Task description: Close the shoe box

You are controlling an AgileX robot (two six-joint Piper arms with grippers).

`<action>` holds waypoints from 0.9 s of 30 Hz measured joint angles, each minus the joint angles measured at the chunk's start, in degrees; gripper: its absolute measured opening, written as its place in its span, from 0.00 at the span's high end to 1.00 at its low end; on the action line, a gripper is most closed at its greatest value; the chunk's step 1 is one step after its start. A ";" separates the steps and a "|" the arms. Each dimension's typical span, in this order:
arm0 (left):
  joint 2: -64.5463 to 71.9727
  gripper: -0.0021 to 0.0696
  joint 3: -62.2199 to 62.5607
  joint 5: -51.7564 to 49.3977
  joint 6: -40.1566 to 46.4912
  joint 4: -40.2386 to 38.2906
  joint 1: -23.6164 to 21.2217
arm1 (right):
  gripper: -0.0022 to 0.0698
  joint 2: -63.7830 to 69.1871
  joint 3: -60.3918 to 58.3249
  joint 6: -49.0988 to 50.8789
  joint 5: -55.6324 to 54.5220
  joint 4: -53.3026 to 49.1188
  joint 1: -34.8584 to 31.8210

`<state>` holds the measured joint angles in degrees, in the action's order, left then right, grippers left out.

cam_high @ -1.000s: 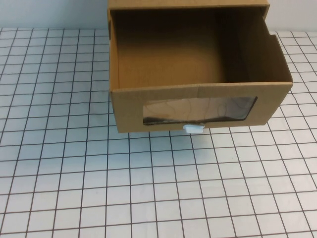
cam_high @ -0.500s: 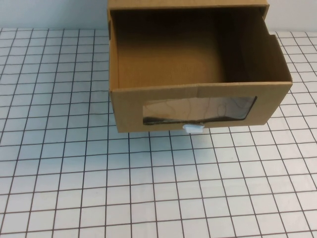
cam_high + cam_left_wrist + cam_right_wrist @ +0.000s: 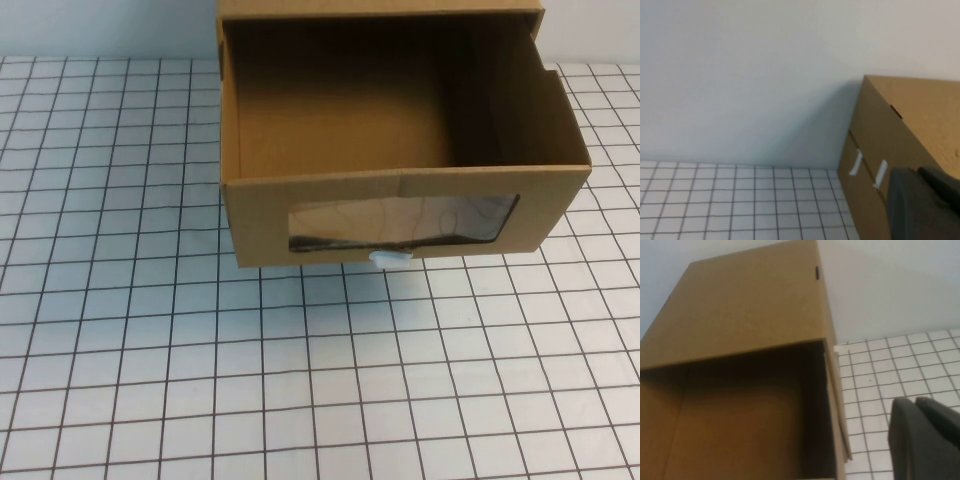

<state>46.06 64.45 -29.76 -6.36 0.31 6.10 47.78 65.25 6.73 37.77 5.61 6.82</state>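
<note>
The shoe box (image 3: 258,215) is brown cardboard and stands at the far middle of the gridded table. Its drawer is pulled out toward me and is empty. A clear window (image 3: 400,222) is in the drawer front, with a small white pull tab (image 3: 390,259) below it. The outer sleeve (image 3: 380,8) is at the far edge. Neither gripper shows in the high view. My left gripper (image 3: 917,171) is shut and empty beside the box's side (image 3: 875,145). My right gripper (image 3: 914,401) is shut and empty, beside the open drawer (image 3: 740,410).
The white table with a black grid (image 3: 300,380) stretches in front of the box and to both sides. A plain pale wall (image 3: 750,75) stands behind the box. Two white tape strips (image 3: 880,173) are on the box's side.
</note>
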 joint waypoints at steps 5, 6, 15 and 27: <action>7.38 0.98 3.30 -5.09 19.45 -18.15 0.00 | 0.99 5.07 0.00 -1.05 -2.64 2.12 3.88; 9.43 0.98 4.55 -6.93 24.28 -22.82 0.00 | 0.99 6.21 0.00 -2.67 -3.18 2.54 4.73; 32.26 0.98 25.46 -23.09 46.12 -44.37 0.03 | 0.99 9.71 0.16 -33.59 -3.30 17.89 13.30; 66.56 0.98 59.19 -37.59 44.18 -55.57 1.72 | 0.99 18.05 0.41 -73.53 23.22 36.42 13.99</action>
<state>112.62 123.64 -67.35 37.82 -55.26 7.82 65.83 65.66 -66.81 61.00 42.03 20.81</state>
